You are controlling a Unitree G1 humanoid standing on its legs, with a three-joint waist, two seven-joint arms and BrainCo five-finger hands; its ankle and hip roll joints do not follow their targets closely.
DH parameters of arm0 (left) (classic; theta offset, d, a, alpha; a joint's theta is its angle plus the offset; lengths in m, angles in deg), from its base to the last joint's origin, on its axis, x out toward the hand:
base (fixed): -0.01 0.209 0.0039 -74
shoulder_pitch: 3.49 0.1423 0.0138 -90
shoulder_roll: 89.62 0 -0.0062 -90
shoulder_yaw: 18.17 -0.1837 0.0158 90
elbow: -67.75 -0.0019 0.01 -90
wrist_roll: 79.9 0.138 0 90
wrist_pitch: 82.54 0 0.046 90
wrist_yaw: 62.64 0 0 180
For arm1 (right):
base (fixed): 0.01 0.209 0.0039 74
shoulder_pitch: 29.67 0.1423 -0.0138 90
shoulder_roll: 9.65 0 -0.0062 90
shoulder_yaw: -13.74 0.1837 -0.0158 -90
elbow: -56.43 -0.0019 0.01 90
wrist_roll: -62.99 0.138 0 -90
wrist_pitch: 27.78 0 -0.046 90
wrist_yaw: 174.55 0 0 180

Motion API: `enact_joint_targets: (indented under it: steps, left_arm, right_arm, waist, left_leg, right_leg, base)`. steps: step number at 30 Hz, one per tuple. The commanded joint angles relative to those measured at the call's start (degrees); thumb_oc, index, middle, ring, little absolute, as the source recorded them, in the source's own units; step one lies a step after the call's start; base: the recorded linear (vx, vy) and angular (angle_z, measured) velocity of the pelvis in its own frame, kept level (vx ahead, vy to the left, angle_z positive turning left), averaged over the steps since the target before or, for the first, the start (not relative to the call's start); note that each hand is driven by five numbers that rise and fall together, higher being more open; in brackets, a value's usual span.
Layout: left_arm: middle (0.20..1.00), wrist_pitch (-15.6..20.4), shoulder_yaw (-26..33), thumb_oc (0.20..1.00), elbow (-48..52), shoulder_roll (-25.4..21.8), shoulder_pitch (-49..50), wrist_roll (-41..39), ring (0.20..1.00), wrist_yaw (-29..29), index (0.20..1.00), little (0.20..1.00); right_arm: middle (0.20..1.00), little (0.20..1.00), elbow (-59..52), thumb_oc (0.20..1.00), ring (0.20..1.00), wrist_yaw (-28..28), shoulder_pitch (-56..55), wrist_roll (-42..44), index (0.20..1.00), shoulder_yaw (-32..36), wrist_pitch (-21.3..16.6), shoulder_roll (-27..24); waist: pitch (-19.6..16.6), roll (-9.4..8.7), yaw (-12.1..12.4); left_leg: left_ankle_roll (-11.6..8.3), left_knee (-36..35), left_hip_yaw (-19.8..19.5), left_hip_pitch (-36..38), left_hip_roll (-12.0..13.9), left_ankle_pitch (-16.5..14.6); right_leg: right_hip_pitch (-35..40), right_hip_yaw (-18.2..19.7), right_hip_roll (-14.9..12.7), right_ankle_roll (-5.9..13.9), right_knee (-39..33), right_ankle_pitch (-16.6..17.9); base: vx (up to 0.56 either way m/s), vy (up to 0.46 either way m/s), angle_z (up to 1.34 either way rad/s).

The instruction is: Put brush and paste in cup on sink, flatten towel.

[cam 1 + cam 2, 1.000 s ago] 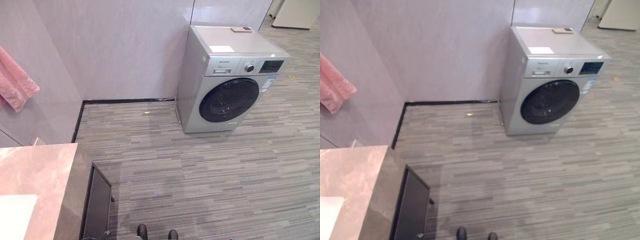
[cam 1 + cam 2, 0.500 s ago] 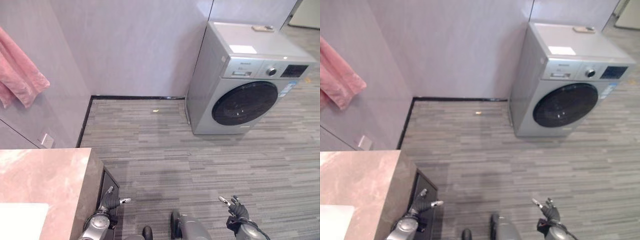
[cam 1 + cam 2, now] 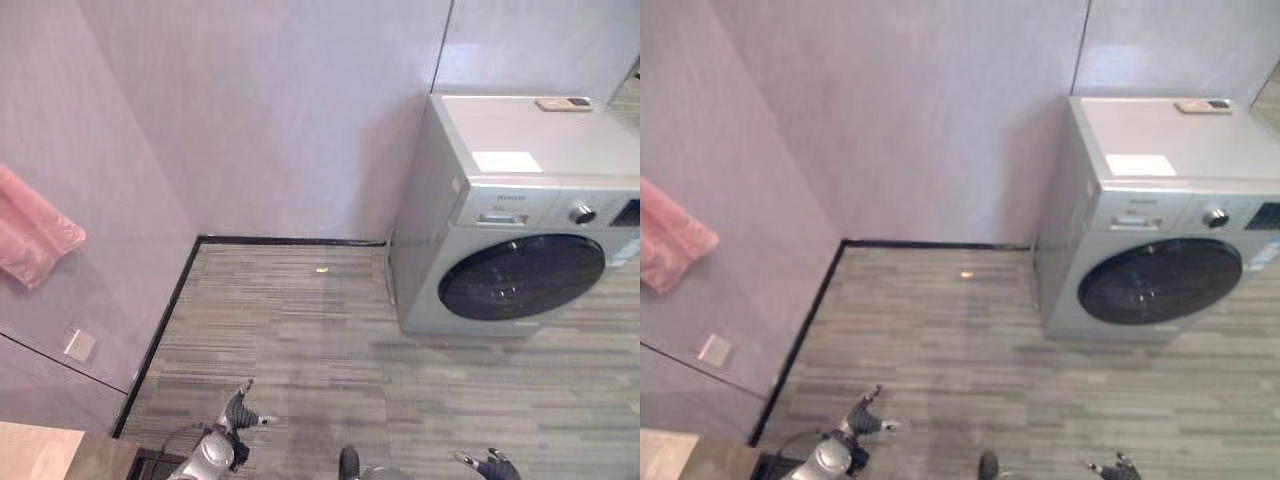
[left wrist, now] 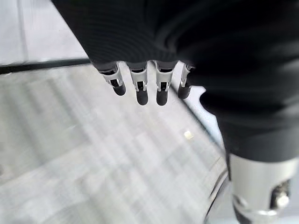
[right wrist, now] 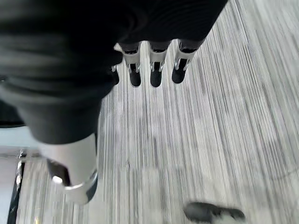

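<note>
Pink towel, silver-grey washing machine, grey striped floor.

Grey striped floor, pale walls, washing machine right.

The head stereo pair looked steeply down from standing height at the striped floor, wall corner and washing machine, sharing nearly the whole scene. Each wrist camera looked along its hand, left hand and right hand, apparently at the same floor, from close range.

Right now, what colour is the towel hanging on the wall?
Pink; the towel shows best in the left eye view.
</note>
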Motion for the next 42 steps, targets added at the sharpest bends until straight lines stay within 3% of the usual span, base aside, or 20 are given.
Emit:
enact_joint_targets:
  steps: [1,3,5,9,10,11,13,18,20,22,24,25,26,28,29,32,33,36,39,42]
  left_arm:
    - [1.0,1.38,1.34,1.0,0.42,-1.04,-3.27,0.86,1.0,-0.78,1.0,1.0]
    - [1.0,1.49,1.24,1.0,0.28,-1.02,-3.64,1.22,1.0,-0.83,1.0,1.0]
    - [1.0,1.11,1.94,1.0,-1.3,-0.57,-3.57,1.75,1.0,-1.32,1.0,1.0]
    - [1.0,0.95,3.42,1.0,-2.02,-0.41,-1.86,1.46,1.0,-1.61,1.0,1.0]
    - [1.0,0.93,3.65,1.0,-2.5,-0.3,-1.52,1.41,1.0,-1.58,1.0,1.0]
    - [1.0,0.79,3.6,1.0,-3.03,-0.23,-1.36,1.62,1.0,-1.53,1.0,1.0]
    - [1.0,0.64,3.21,1.0,-3.61,0.14,-1.03,2.04,1.0,-1.35,1.0,1.0]
    - [1.0,0.91,4.22,1.0,-1.55,-1.11,0.07,1.08,1.0,-1.65,1.0,1.0]
    - [1.0,1.06,4.37,1.0,-0.85,-1.47,0.63,0.97,1.0,-1.39,1.0,1.0]
    - [1.0,0.93,4.31,1.0,-0.56,-2.23,0.98,0.96,1.0,-0.97,1.0,1.0]
    - [1.0,0.76,4.0,1.0,0.19,-3.08,1.29,1.24,1.0,-0.48,1.0,1.0]
    - [1.0,0.73,4.03,1.0,0.25,-3.13,1.31,1.23,1.0,-0.45,1.0,1.0]
    - [1.0,0.59,3.98,1.0,1.11,-4.35,1.24,1.34,1.0,-0.2,1.0,1.0]
    - [1.0,0.75,3.39,1.0,0.82,-4.61,1.2,1.79,1.0,0.07,1.0,1.0]
    - [1.0,0.65,2.72,1.0,0.36,-4.57,1.09,2.37,1.0,0.17,1.0,1.0]
    - [1.0,0.79,2.29,1.0,-2.28,-4.05,0.88,3.54,1.0,0.2,1.0,1.0]
    - [1.0,0.27,1.65,1.0,-6.75,-2.23,-0.46,3.23,1.0,1.13,1.0,1.0]
    - [1.0,0.43,0.07,1.0,-8.01,-1.24,-2.85,2.99,1.0,2.13,1.0,1.0]
    - [1.0,0.58,-3.65,1.0,-6.45,-0.91,-4.73,5.4,1.0,2.96,1.0,1.0]
    - [1.0,0.43,-3.57,1.0,-5.5,0.02,-5.93,4.52,1.0,2.35,1.0,1.0]
  right_arm:
    - [1.0,1.0,-1.12,1.0,1.0,1.1,-0.61,-0.32,1.0,2.56,-0.76,-3.61]
    - [1.0,1.0,-2.03,1.0,1.0,1.22,-0.88,-0.06,1.0,2.82,-1.09,-3.39]
    - [1.0,1.0,-3.96,1.0,1.0,0.6,-0.63,-0.85,1.0,2.01,-1.19,-3.19]
    - [1.0,1.0,-5.47,1.0,1.0,-0.01,-1.13,-3.68,1.0,-0.16,-1.24,-2.33]
    - [1.0,1.0,-5.67,1.0,1.0,0.02,-1.34,-4.07,1.0,-0.48,-1.16,-2.02]
    - [1.0,1.0,-5.87,1.0,1.0,0.13,-1.59,-4.32,1.0,-0.82,-1.1,-1.59]
    - [1.0,1.0,-5.35,1.0,1.0,0.19,-1.95,-4.64,1.0,-1.23,-0.73,-0.58]
    - [1.0,1.0,-2.69,1.0,1.0,-0.4,-1.47,-6.85,1.0,-1.79,0.03,1.14]
    - [1.0,1.0,-1.76,1.0,1.0,-0.65,-1.02,-7.36,1.0,-1.9,0.14,1.69]
    - [1.0,1.0,-1.15,1.0,1.0,-0.88,-0.22,-7.81,1.0,-2.1,0.3,2.25]
    - [1.0,1.0,-1.2,1.0,1.0,-1.1,0.62,-8.1,1.0,-2.66,0.46,2.66]
    - [1.0,1.0,-1.17,1.0,1.0,-1.1,0.65,-8.1,1.0,-2.68,0.46,2.69]
    - [1.0,1.0,-2.74,1.0,1.0,-1.79,1.54,-7.68,1.0,-3.74,0.33,3.18]
    - [1.0,1.0,-3.81,1.0,1.0,-2.05,1.51,-7.08,1.0,-4.33,0.05,3.48]
    - [1.0,1.0,-4.86,1.0,1.0,-2.54,1.51,-6.59,1.0,-4.65,-0.16,3.46]
    - [1.0,1.0,-7.27,1.0,1.0,-3.47,0.07,-6.06,1.0,-5.84,-0.68,3.56]
    - [1.0,1.0,-5.85,1.0,1.0,-3.9,-0.71,-5.62,1.0,-6.69,-0.99,3.42]
    - [1.0,1.0,-4.09,1.0,1.0,-4.59,-1.12,-7.84,1.0,-8.23,-0.42,2.91]
    - [1.0,1.0,-1.17,1.0,1.0,-5.38,-2.76,-10.54,1.0,-9.35,0.42,2.8]
    - [1.0,1.0,3.81,1.0,1.0,-4.91,-1.99,-14.33,1.0,-9.97,1.42,2.7]
  waist:
    - [2.93,0.3,0.63]
    - [2.72,0.36,0.41]
    - [2.29,0.42,1.45]
    - [2.08,0.16,3.24]
    - [1.94,0.04,3.19]
    - [1.7,-0.4,2.49]
    - [0.61,-0.48,1.71]
    - [-0.86,-2.28,3.08]
    - [-1.34,-3.23,3.97]
    - [-1.73,-4.16,4.79]
    - [-1.72,-4.25,4.98]
    - [-1.76,-4.31,4.98]
    - [-0.68,-2.66,4.62]
    - [0.12,-0.98,3.52]
    - [0.56,-0.18,2.31]
    - [1.16,0.99,0.66]
    - [1.78,0.19,-2.52]
    - [1.89,-0.38,-3.53]
    - [0.6,-1.07,-4.28]
    - [-0.52,-0.94,-3.76]
  left_leg:
    - [2.66,-19.42,7.24,4.4,-0.32,8.09]
    - [2.94,-24.63,7.59,4.01,-1.11,8.65]
    - [3.55,-35.66,8.82,0.2,-2.45,9.35]
    - [2.63,-47.19,8.63,1.22,-1.42,15.64]
    - [2.33,-47.44,10.45,1.49,-0.37,16.21]
    - [1.48,-47.95,14.14,2.85,0.63,15.83]
    - [2.48,-49.32,18.43,4.69,1.41,15.01]
    - [5.53,-43.79,19.03,3.45,-1.6,9.28]
    - [6.8,-42.74,18.57,3.39,-3.24,6.97]
    - [8.51,-43.01,17.86,4.36,-5.87,4.9]
    - [10.44,-44.2,16.41,6.32,-8.5,3.37]
    - [10.58,-44.39,16.46,6.35,-8.66,3.37]
    - [12.11,-46.42,14.59,8.84,-8.96,4.07]
    - [12.65,-47.71,12.53,11.52,-8.89,3.35]
    - [12.38,-48.94,9.81,12.93,-8.74,3.8]
    - [11.25,-50.66,5.17,16.48,-9.23,4.21]
    - [10.6,-50.15,-1.79,19.01,-11.08,2.86]
    - [10.28,-50.06,-6.13,20.23,-12.01,1.72]
    - [10.12,-47.91,-10.62,20.14,-13.15,0.37]
    - [8.45,-43.17,-11.29,19.05,-13.87,0.61]
  right_leg:
    - [1.2,-1.98,-2.37,8.29,-2.54,1.0]
    - [0.82,-1.85,-2.18,8.02,-2.18,0.17]
    - [3.79,-1.35,-0.92,8.41,-2.79,-1.97]
    - [7.12,0.29,0.36,8.72,-3.12,-3.81]
    - [7.67,-0.01,0.28,8.76,-2.92,-4.2]
    - [8.42,-0.62,-0.2,9.08,-2.59,-5.1]
    - [9.2,-1.71,-0.28,9.79,-2.05,-6.08]
    - [11.42,-3.09,-4.29,11.47,-0.08,-7.83]
    - [11.57,-3.65,-6.17,12.72,1.56,-6.07]
    - [9.99,-3.55,-8.36,14.99,6.83,-0.91]
    - [7.13,-2.72,-10.45,17.14,15.4,6.05]
    - [6.95,-2.62,-10.6,17.31,15.64,5.99]
    - [2.56,-1.48,-9.83,16.98,25.49,11.16]
    - [-2.62,-0.35,-8.44,16.43,30.81,9.59]
    - [-6.6,3.49,-3.91,15.41,32.52,6.63]
    - [-11.12,2.51,-3.73,12.95,24.31,1.73]
    - [-12.74,15.14,3.96,12.54,14.01,0.26]
    - [-13.93,19.06,5.87,12.89,9.05,2.14]
    - [-10.8,19.72,5.18,11.64,7.18,2.63]
    - [-7.4,17.04,4.36,10.65,3.28,3.1]
  base:
    - [0.27,-0.041,0.5]
    - [0.21,0.008,0.44]
    - [0.37,0.016,-0.14]
    - [0.33,0.058,-0.04]
    - [0.38,0.062,-0.38]
    - [0.34,0.078,-0.26]
    - [0.28,0.101,-0.14]
    - [0.34,0.209,0.39]
    - [0.29,0.251,0.6]
    - [0.26,0.28,0.62]
    - [0.24,0.279,0.36]
    - [0.3,0.308,0.57]
    - [0.25,0.228,0.61]
    - [0.29,0.18,0.58]
    - [0.3,0.101,0.76]
    - [0.43,-0.009,1.44]
    - [0.5,-0.126,1.16]
    - [0.36,-0.078,1.92]
    - [0.29,-0.11,1.69]
    - [0.22,-0.085,1.66]
